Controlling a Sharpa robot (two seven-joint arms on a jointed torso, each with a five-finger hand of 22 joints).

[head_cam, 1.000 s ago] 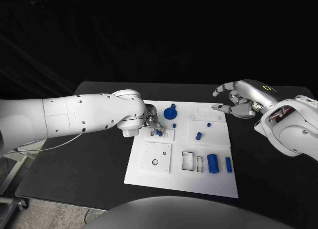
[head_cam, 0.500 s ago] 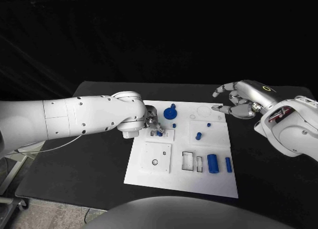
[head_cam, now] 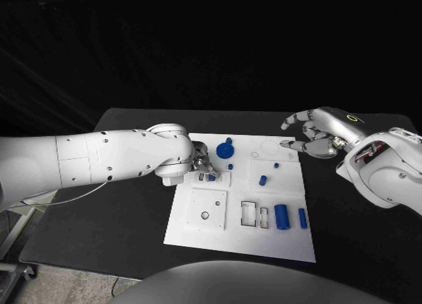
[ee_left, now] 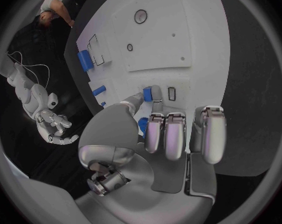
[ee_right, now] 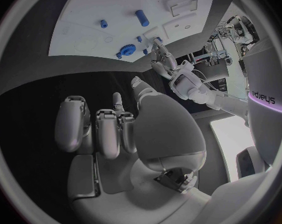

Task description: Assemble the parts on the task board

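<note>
Two hands are at the task board (head_cam: 198, 228), and the left hand (head_cam: 200, 166) is the one at work: its fingertips sit over the small raised block on the board's left half, just beside the blue gear (head_cam: 225, 151). In the left wrist view a small blue peg (ee_left: 155, 92) shows at those fingertips, pinched between the thumb and a finger while the other fingers lie curled together alongside. The peg's long axis runs roughly in line with the fingers, pointing away from the palm toward the board, with a small rectangular slot (ee_left: 172, 93) just beside its tip. That is the relation the next move seems to turn on: the peg has to line up with the block's opening and be pressed in along its own length, so any tilt is likely to jam it. Whether it is already partly seated, I cannot tell.

The right hand (head_cam: 312, 134) hangs at the board's far right corner, well apart from the gear and holding nothing, its fingers loosely curled but apart. Near that corner lie two small blue pegs (head_cam: 263, 180), and toward the board's near edge a blue cylinder (head_cam: 282, 216) and a slimmer blue bar (head_cam: 303, 218) lie side by side, untouched
</note>
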